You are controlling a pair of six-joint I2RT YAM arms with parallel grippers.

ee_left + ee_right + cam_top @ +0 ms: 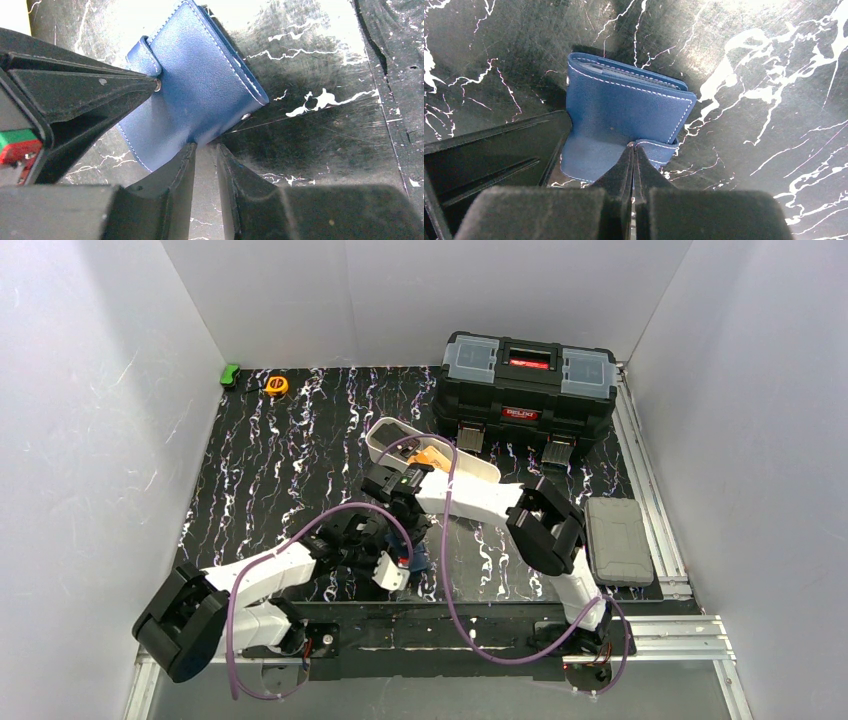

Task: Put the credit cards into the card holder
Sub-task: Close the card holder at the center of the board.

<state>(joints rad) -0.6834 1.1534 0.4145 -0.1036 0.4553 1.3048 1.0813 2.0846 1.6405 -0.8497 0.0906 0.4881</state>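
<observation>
On my overhead feed both arms meet at the middle of the black, white-veined marbled surface [290, 460], over the small navy-blue folding card holder [200, 85].

On the left wrist feed the card holder fills the upper centre, folded shut, with its snap tab wrapped over the upper-left edge. My left end effector [205, 147] comes up from the bottom of the frame. Its fingers stand a narrow gap apart and are at the card holder's lower edge, with nothing gripped between them.

On the right wrist feed my right end effector [634, 148] has its fingers pressed together. The tips touch the card holder just beside the snap tab, at the lower centre of the frame. I cannot tell whether they pinch any of the material.

Overhead, one orange-yellow plastic card [432, 454] lies in the long white oblong tray [478, 472], just above centre. A big black toolbox [527, 390] stands at the upper right, and a grey flat case [618, 538] lies at the right edge. A yellow tape measure [276, 385] sits at the upper left.
</observation>
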